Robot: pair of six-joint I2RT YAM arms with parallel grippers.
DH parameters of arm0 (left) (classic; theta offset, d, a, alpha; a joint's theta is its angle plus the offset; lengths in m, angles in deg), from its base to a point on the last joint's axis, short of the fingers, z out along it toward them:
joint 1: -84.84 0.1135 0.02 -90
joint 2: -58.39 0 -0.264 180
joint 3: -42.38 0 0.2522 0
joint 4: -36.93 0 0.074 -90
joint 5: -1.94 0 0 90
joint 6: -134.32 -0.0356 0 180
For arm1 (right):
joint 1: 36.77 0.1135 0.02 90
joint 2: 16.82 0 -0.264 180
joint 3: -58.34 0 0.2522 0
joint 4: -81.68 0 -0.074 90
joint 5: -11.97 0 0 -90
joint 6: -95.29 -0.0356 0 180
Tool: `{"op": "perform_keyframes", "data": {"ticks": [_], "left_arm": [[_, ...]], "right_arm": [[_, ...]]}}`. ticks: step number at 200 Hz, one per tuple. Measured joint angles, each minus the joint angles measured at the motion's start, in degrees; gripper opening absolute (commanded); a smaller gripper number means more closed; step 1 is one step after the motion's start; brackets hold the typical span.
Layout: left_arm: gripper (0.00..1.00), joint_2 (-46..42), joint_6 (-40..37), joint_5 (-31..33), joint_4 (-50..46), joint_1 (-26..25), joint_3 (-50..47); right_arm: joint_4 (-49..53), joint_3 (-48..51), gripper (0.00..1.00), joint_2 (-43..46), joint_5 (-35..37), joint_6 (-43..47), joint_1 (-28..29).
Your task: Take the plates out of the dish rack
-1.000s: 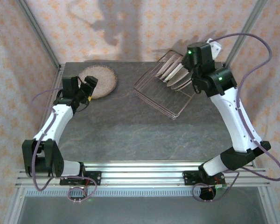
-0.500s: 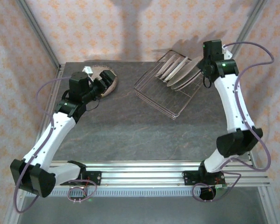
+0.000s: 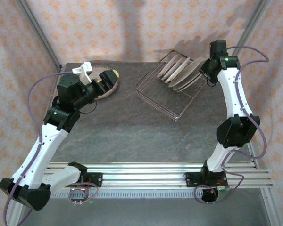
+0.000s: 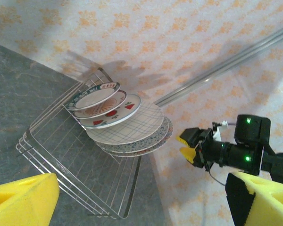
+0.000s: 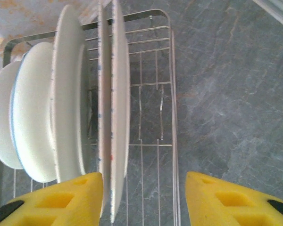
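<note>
The wire dish rack (image 3: 166,96) stands at the back right of the table, with several plates (image 3: 180,74) leaning upright in it. From the left wrist view these plates (image 4: 126,123) fan out, the plaid one behind three smaller ones and a speckled one behind it. My right gripper (image 3: 205,73) hangs over the rack's back right end. It (image 5: 144,202) is open, and the outermost plate's (image 5: 119,108) rim lies between its fingers, close to the left one. A speckled beige plate (image 3: 108,89) lies flat at the back left. My left gripper (image 3: 106,77) hovers over that plate, wide open (image 4: 141,193) and holding nothing.
Patterned curtain walls and metal frame posts (image 3: 37,33) close in the table on three sides. The dark stone table (image 3: 132,127) stretches bare between the rack and the arm bases. The rack's near half (image 4: 70,160) holds no plates.
My left arm has risen and swung its wrist up over the flat plate. My right gripper has shifted to the rack's back right end and its jaws have narrowed.
</note>
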Motion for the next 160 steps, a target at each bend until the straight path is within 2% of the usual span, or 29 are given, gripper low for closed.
{"op": "perform_keyframes", "data": {"ticks": [87,160], "left_arm": [[0.91,-0.9,-1.4,-0.5,-1.3,0.0,0.0],[0.91,-0.9,-1.4,-0.5,-1.3,0.0,0.0]], "right_arm": [[0.5,-5.7,0.39,-5.9,-3.5,1.6,-1.0],[0.9,-4.6,0.32,-6.2,-4.2,1.5,-1.5]]}}
